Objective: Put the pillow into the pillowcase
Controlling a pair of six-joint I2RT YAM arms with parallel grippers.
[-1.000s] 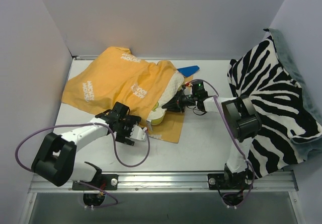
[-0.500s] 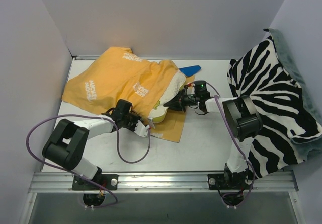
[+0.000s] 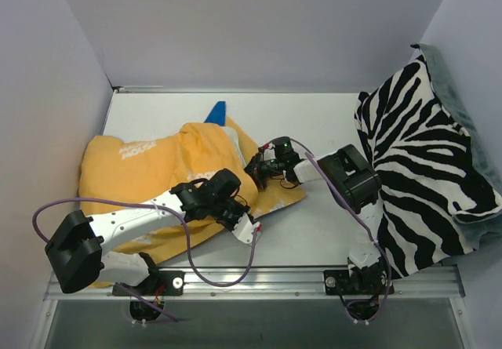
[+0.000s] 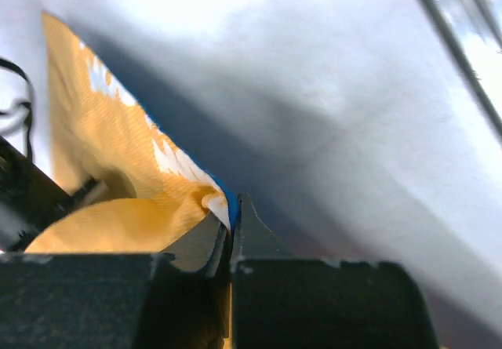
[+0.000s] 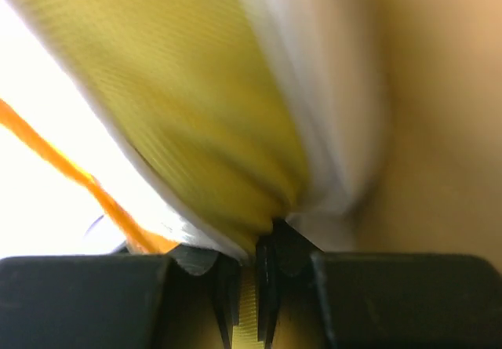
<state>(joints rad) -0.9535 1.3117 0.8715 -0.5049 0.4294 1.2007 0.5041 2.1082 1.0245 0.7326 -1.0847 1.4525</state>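
i'm seeing the pillowcase (image 3: 141, 169) bunched in a thick heap across the left half of the desk (image 3: 314, 121), its white lettering patches creased into the folds, and a small blue pointed tip (image 3: 216, 112) poking out past its far edge. the left arm lies right over the cloth and hides the near middle of it. the left gripper (image 3: 249, 228) sits at the near right hem, where the left wrist view shows its fingers (image 4: 259, 243) pressed together, with a fold of orange cloth edged in blue and white pinched between them. the right gripper (image 3: 257, 170) reaches in from the right to the heap's right end. in its wrist view the fingers (image 5: 227, 274) are nearly touching and clamp the pillow (image 5: 235, 114), yellow-green weave with a white edge, while orange cloth fills the frame to the right of it. from above the pillow is almost wholly covered by the pillowcase and the right gripper, so i cannot tell how far inside it sits. the zebra-striped blanket (image 3: 416, 153) hangs over the right wall, well apart from the heap but just behind the right arm's elbow. the left arm's purple cable (image 3: 212, 274) loops over the near rail (image 3: 267, 282).
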